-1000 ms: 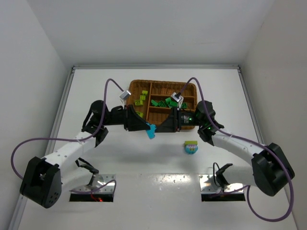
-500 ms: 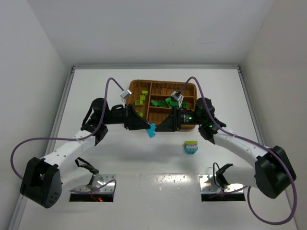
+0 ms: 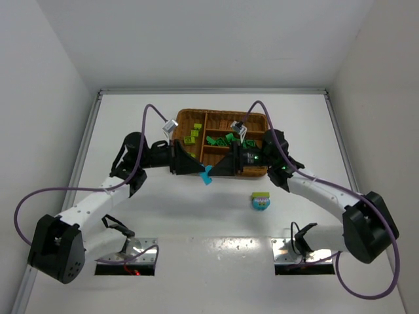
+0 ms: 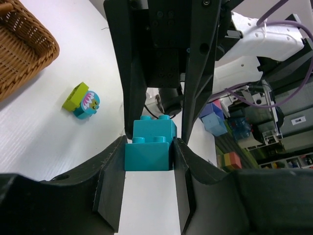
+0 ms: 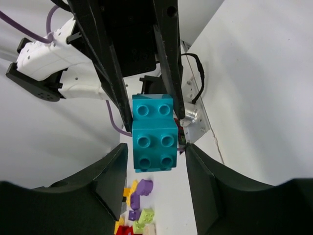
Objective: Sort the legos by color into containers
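Lego brick (image 4: 146, 155) clamped in left pincer (image 4: 149, 143), right pincer (image 5: 155, 148) flanking — contact unclear

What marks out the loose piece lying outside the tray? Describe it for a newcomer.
Find the rectangular brown woven wicker tray at the far middle of the white table. Just nearer, off its right corner, one small piece lies alone: a lime-yellow brick on a round cyan body with a pink-and-white printed face.

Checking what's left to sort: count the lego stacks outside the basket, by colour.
All-teal stack, between left gripper and right gripper: 1
Lime-on-teal stack: 1
Total: 2
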`<state>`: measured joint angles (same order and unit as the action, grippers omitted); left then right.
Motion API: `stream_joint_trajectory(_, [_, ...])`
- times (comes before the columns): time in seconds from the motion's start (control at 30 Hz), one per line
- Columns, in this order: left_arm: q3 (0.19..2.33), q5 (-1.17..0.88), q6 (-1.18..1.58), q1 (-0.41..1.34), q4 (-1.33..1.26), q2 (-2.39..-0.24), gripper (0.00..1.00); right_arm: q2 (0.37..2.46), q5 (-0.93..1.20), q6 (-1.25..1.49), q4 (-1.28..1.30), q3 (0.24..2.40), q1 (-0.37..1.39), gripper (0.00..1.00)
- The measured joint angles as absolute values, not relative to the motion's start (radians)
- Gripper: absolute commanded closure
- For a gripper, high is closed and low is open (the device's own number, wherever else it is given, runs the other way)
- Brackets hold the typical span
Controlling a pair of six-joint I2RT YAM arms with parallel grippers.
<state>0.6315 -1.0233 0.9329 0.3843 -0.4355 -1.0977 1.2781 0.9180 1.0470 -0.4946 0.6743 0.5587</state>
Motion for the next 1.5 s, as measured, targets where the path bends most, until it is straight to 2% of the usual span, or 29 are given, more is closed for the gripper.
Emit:
stream_joint_trajectory(0.13, [0.632,-1.021,0.933,0.381,-0.435,-1.098,1.0,1.298,0.919,1.05,-0.501,0.678,0.562,0.53])
stream_joint_trajectory(0.17, [0.632,-1.021,0.933,0.381,-0.435,-1.098,1.0,1.299,0.919,1.05,-0.502,0.678,0.564,0.56])
stream_joint_trajectory(0.27, [0.632,-1.019,0.933,0.378,-0.435,-1.098,1.0,1.302,0.922,1.058,-0.518,0.678,0.566,0.77])
stream_joint_trajectory(0.4, [0.633,-1.016,0.928,0.372,-0.428,-1.098,1.0,1.298,0.901,1.059,-0.512,0.678,0.564,0.89])
stream_joint_trajectory(0.47, [0.637,-1.012,0.916,0.359,-0.402,-1.098,1.0,1.268,0.84,1.05,-0.471,0.673,0.562,0.9])
stream_joint_trajectory(0.77, [0.641,-0.999,0.854,0.287,-0.285,-1.098,1.0,1.041,0.435,0.966,-0.21,0.677,0.518,0.89])
stream_joint_trajectory(0.97, [0.778,-0.817,0.773,0.297,-0.067,-1.183,1.0,1.241,0.071,0.842,0.22,0.943,0.527,0.86])
stream_joint_trajectory(1.13, [0.963,-0.557,0.753,0.379,0.062,-1.359,1.0,1.388,-0.119,0.781,0.402,0.981,0.525,0.82])
stream_joint_trajectory(1.5, [1.264,-0.17,0.743,0.545,0.251,-1.766,1.0,1.491,-0.217,0.735,0.469,0.98,0.525,0.74])
